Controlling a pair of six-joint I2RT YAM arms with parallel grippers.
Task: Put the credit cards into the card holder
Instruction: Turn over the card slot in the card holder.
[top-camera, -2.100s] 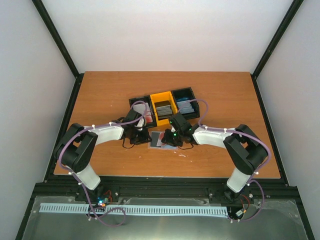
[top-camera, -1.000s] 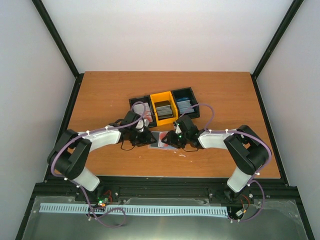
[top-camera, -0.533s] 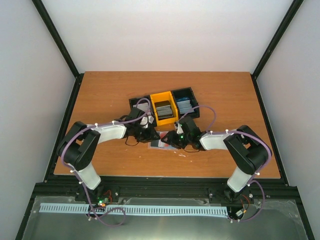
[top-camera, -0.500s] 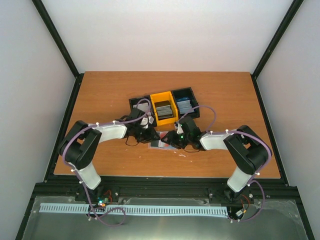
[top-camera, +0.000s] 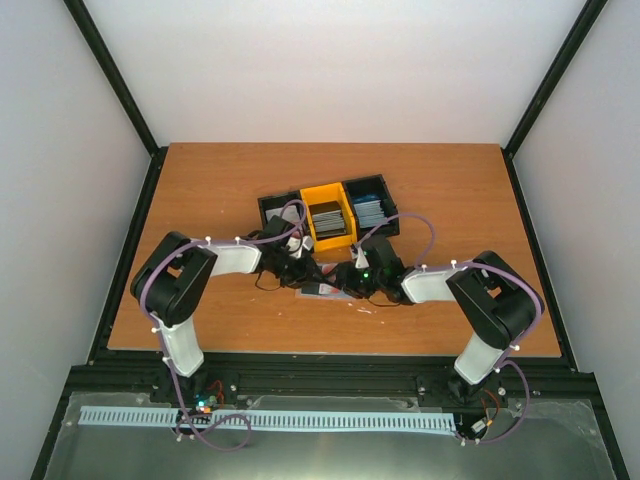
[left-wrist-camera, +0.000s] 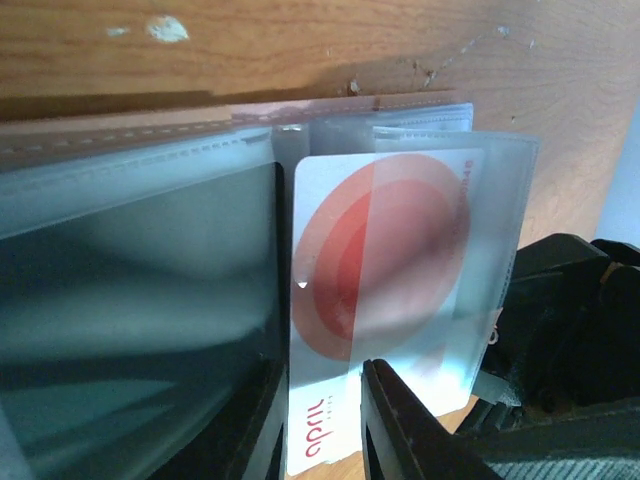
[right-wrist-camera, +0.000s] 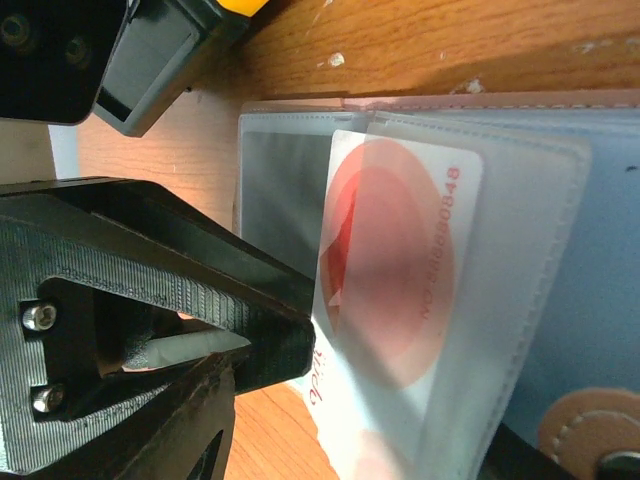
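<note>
While the white card with its red disc lies flat on the open card holder at mid-bench, we see it only partly under a clear sleeve. Its near end sticks out toward the left claw. The card's long axis runs straight away from that claw toward the holder's stitched edge, so we judge the coming move to be a push along that line. The left arm is the nearer one to the free end. The left claw's jaws stand a narrow gap apart over the card's near end. The right claw sits just beside the sleeve on the opposite side. Both wrist views are clear enough for us to see the white card close to each claw's jaws.

A dark card fills the neighbouring sleeve. Behind the holder on the bench stands a tray with three compartments. The yellow middle one holds a stack of grey cards and the right one bluish cards. The left one is largely hidden by the left arm.
</note>
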